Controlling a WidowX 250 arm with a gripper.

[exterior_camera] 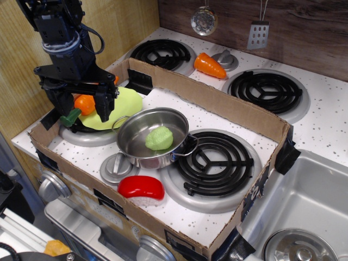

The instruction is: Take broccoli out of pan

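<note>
Inside the pan (133, 142), broccoli (159, 138), red toy (141, 188) beside, tool (83, 114) apart.

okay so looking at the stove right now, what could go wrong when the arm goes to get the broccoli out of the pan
The gripper hangs over the yellow-green plate and an orange carrot, so moving off could knock them.
The broccoli sits low inside the pan; a finger might catch the steel rim or loop handle and shove the pan toward the red toy.
The broccoli's rounded head could slip from a pinch.
The cardboard wall limits room to swing.
</note>
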